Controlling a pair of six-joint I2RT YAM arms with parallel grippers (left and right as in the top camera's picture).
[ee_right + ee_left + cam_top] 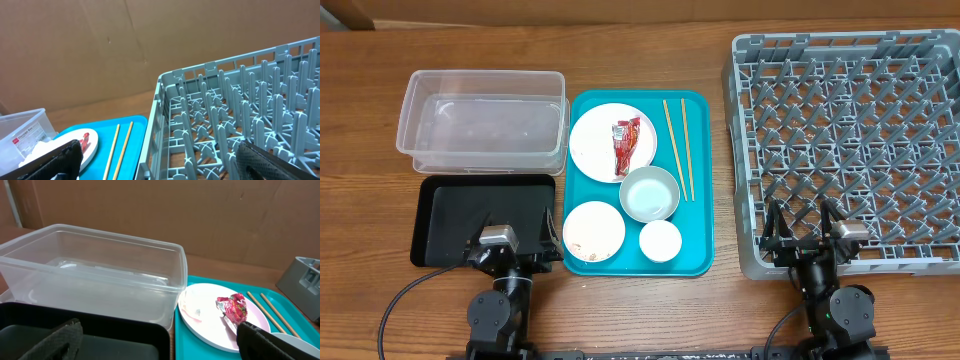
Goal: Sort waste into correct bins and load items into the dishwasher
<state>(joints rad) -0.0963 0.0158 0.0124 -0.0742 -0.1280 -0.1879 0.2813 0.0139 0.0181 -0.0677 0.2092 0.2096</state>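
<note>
Left gripper (159, 330) is standing wide open, its dark textured fingers spread and holding nothing. It is hovering at the near edge of the matte black rectangular tray (455, 215). Just behind that tray, the clear plastic tub (485, 76) is showing glossy translucent walls and rounded corners.

Right gripper (160, 150) is likewise gaping and empty at the near wall of the grey plastic dish rack (850, 130), which is presenting an open grid floor with many upright pegs.

Between the bins and the rack, the smooth teal tray (703, 225) is carrying the following:
- The large white plate (592, 140) is bearing the crinkled red wrapper (626, 146).
- Two thin wooden chopsticks (677, 145) are lying side by side to the plate's right.
- The pale grey-blue bowl (649, 193) is sitting near centre.
- The smaller plate (593, 232), faintly speckled, is sitting at near left.
- The small round cup (660, 240) is sitting just beside the bowl.
</note>
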